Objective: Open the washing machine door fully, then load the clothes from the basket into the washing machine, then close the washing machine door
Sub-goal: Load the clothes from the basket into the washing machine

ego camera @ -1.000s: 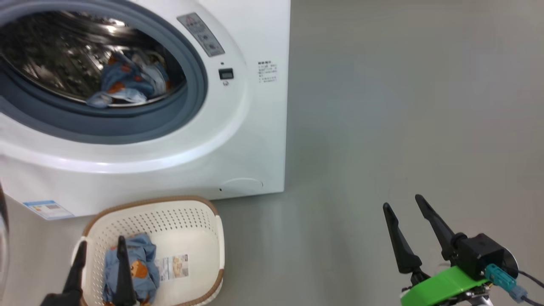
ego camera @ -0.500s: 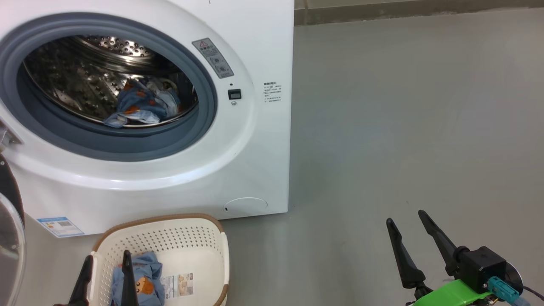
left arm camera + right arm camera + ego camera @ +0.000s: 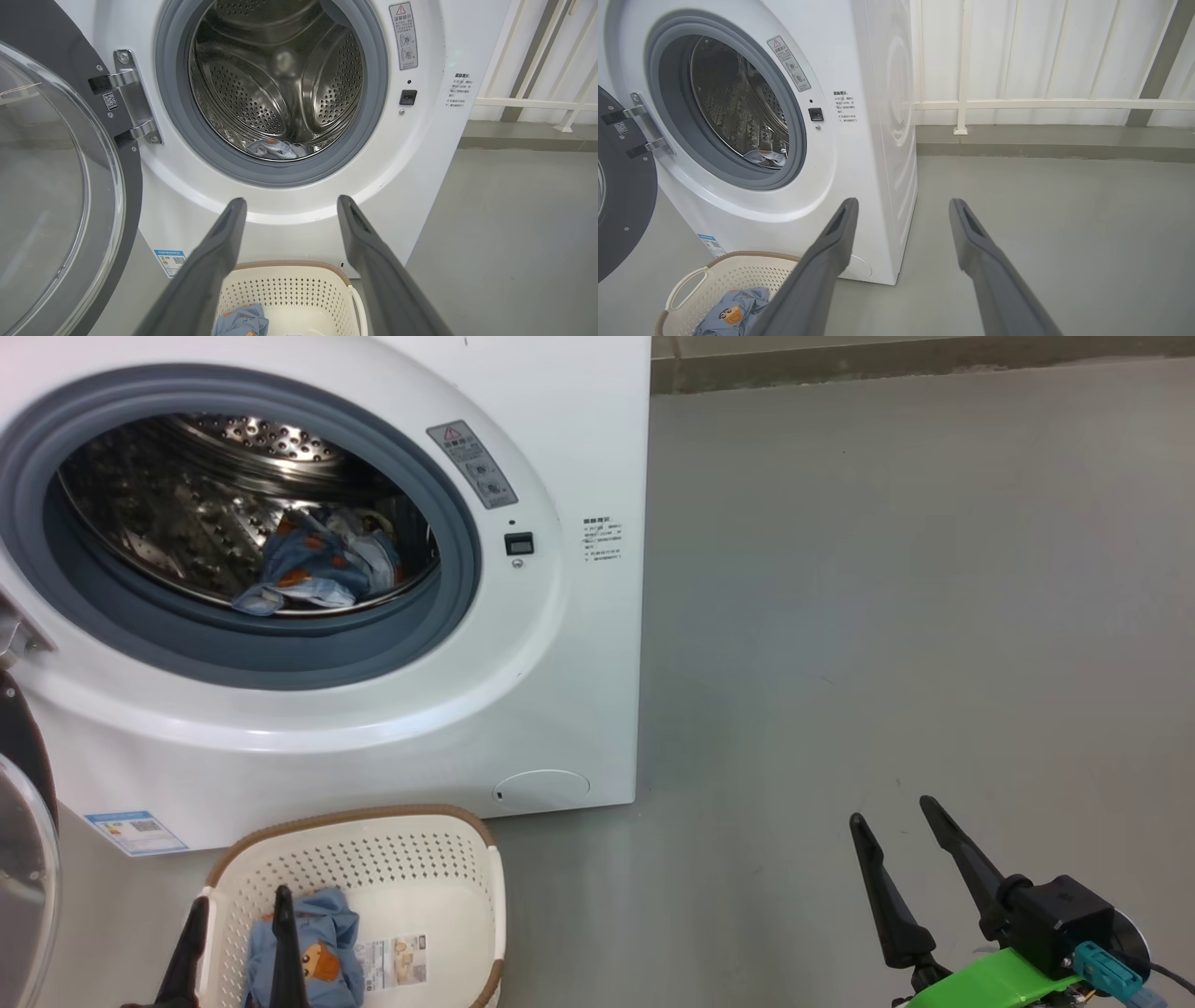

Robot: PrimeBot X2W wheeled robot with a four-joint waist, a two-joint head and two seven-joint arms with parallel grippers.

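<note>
The white washing machine (image 3: 579, 691) stands with its round black door (image 3: 60, 186) swung wide to the left on its hinge. One light blue bundle of clothes (image 3: 313, 565) lies low in the steel drum. A second bundle (image 3: 317, 957) lies in the cream basket (image 3: 373, 821) on the floor before the machine. My left gripper (image 3: 238, 919) hangs open just above the basket's left side, nothing between its fingers. My right gripper (image 3: 896, 831) stands open and empty over the bare floor, well right of the machine.
Grey floor (image 3: 887, 616) stretches to the right of the machine. A white railing and panelled wall (image 3: 1041, 102) stand behind it. The open door (image 3: 23, 859) juts out at the left edge beside the basket.
The head camera has tilted up, so the whole picture has shifted down and more of the drum shows. Both grippers stay open, holding nothing.
</note>
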